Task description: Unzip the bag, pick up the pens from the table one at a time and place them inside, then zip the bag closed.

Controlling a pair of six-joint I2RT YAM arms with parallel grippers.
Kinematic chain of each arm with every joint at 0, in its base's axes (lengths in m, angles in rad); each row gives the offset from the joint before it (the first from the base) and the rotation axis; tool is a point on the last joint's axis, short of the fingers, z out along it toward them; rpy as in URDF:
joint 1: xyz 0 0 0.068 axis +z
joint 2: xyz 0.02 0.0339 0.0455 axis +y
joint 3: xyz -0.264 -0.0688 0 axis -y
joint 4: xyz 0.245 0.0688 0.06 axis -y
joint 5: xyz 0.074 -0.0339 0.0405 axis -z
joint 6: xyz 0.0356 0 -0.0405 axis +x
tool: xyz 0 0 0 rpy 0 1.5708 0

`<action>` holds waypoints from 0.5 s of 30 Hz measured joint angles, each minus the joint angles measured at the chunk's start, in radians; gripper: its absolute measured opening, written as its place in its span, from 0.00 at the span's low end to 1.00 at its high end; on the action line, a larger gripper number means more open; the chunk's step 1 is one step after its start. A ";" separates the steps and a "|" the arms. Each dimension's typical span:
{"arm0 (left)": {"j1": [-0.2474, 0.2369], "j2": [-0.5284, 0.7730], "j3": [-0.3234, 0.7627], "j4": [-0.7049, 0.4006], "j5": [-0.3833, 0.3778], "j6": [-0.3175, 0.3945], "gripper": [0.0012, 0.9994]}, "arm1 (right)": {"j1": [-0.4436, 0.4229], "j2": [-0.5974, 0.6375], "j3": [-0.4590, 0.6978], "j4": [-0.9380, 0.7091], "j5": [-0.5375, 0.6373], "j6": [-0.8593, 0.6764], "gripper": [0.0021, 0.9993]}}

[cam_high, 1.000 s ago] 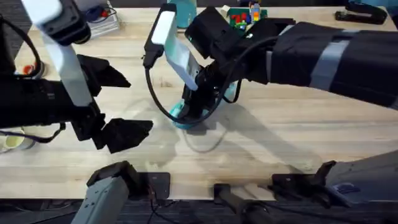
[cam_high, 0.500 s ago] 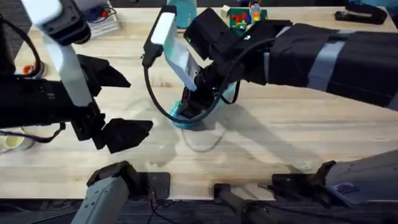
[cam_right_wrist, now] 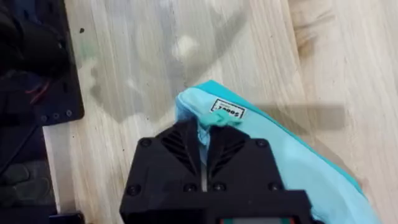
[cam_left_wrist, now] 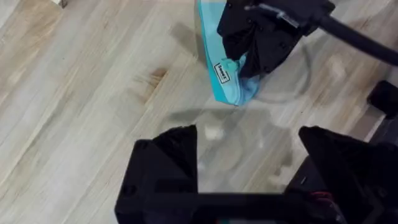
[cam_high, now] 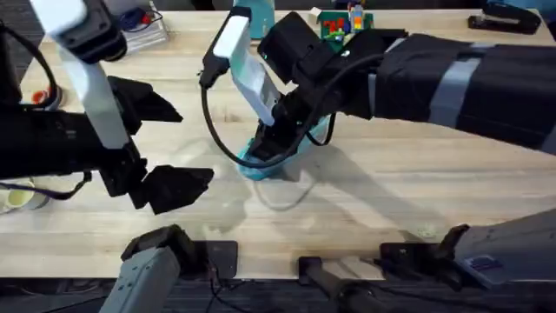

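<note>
The light-blue bag [cam_high: 256,165] lies on the table [cam_high: 391,183] near the middle. My right gripper [cam_high: 271,146] reaches across and presses down on the bag's near end. In the right wrist view this gripper [cam_right_wrist: 204,129] is shut on the bag [cam_right_wrist: 286,162] at its zipper end, beside a small white label [cam_right_wrist: 226,112]. My left gripper [cam_high: 174,146] hovers open to the left of the bag, holding nothing. From the left wrist camera, that gripper [cam_left_wrist: 249,168] is spread wide, with the bag [cam_left_wrist: 225,84] and the right gripper [cam_left_wrist: 252,56] beyond it. The pens are out of view.
A black cable [cam_high: 215,130] loops from the right wrist down beside the bag. At the table's back stand a green block toy [cam_high: 340,21], a teal object [cam_high: 257,16] and a black stapler [cam_high: 508,16]. Bare wood lies right of the bag.
The right gripper has closed on the bag's end. The left arm has not moved.
</note>
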 joint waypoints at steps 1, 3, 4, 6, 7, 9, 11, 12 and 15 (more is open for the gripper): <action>0.000 0.000 0.000 0.000 0.000 0.000 0.99 | 0.000 0.000 0.000 0.000 0.000 0.000 0.04; 0.000 0.000 0.000 0.000 0.000 0.000 0.99 | 0.000 0.000 0.000 0.001 0.000 0.000 0.03; 0.000 0.000 0.000 0.000 0.000 0.000 0.99 | 0.000 0.000 0.000 0.001 0.000 0.000 0.03; 0.000 0.000 0.000 0.000 0.000 0.000 0.99 | 0.000 0.000 0.000 0.001 0.000 0.000 0.03; 0.000 0.000 0.000 0.000 0.000 0.000 0.99 | 0.000 0.000 0.000 0.002 0.000 0.000 0.03; 0.000 0.000 0.000 0.000 0.000 0.000 0.99 | 0.000 0.000 0.000 0.003 0.000 0.000 0.03; 0.000 0.000 0.000 0.000 0.000 0.000 0.99 | 0.000 0.000 0.000 0.004 0.000 0.000 0.03; 0.000 0.000 0.000 0.000 0.000 0.000 0.99 | 0.000 0.000 -0.001 0.004 0.000 0.000 0.03; 0.000 0.000 0.000 0.000 0.000 0.000 0.99 | 0.000 -0.007 -0.003 0.003 0.000 0.000 0.03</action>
